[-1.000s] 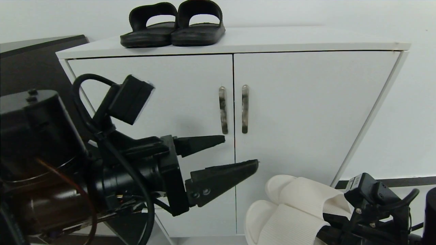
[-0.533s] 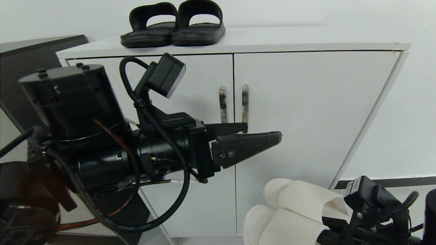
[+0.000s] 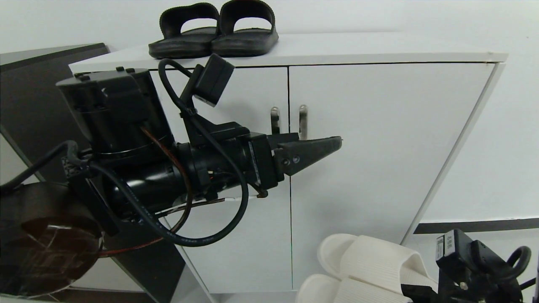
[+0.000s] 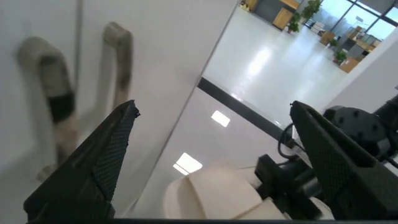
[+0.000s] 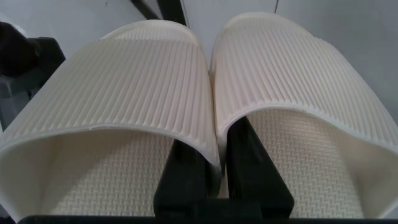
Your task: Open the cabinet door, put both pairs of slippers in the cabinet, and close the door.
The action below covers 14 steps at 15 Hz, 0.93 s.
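Head view: the left gripper (image 3: pixel 318 139), on the nearer arm, hangs level before the closed cabinet (image 3: pixel 379 139), its tips at the upright handles (image 3: pixel 302 119). The black slippers (image 3: pixel 214 31) lie on top. Left wrist view: jaws wide apart, empty. Right wrist view: the right gripper (image 5: pixel 224 180) clamps the white slippers (image 5: pixel 143 81) by their inner walls.

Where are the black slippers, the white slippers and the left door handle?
black slippers (image 3: pixel 214 41), head view, where the soles meet.
white slippers (image 5: pixel 280 74), right wrist view, ribbed strap.
left door handle (image 3: pixel 275 120), head view, upper visible part.

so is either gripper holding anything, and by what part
The right gripper holds the white slippers, fingers inside the straps pinching the adjoining inner edges together. The left gripper is open, holding nothing.
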Motion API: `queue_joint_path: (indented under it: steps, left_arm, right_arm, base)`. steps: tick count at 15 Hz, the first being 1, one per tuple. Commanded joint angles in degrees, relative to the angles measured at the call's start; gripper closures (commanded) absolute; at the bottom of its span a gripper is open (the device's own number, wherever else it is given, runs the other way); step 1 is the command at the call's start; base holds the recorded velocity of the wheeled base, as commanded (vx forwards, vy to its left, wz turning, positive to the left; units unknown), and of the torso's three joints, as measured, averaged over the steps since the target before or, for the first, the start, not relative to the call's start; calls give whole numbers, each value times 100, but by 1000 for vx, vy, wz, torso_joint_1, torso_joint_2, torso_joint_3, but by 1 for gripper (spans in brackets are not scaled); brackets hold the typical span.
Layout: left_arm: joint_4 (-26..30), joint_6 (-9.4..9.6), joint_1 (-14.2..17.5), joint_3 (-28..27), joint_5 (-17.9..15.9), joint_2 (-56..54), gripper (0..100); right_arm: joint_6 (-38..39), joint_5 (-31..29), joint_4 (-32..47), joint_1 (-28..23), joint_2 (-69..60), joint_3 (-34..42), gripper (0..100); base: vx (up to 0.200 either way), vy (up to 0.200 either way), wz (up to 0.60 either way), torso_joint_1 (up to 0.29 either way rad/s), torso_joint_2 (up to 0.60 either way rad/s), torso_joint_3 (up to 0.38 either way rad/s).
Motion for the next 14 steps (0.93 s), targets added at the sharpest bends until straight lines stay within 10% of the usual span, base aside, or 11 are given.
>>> queue_joint_path:
  steps: [1,14]
  left_arm:
    - [90,-2,113,-52,-1,12,0]
    - [187,385,192,-421,386,750,0]
  right_arm:
    - [-14,25,-5,0,-160,68,100]
    - [-23,78,4,80,-222,103,100]
  base:
    - [0,0,0,0,0,0]
    - [0,0,0,0,0,0]
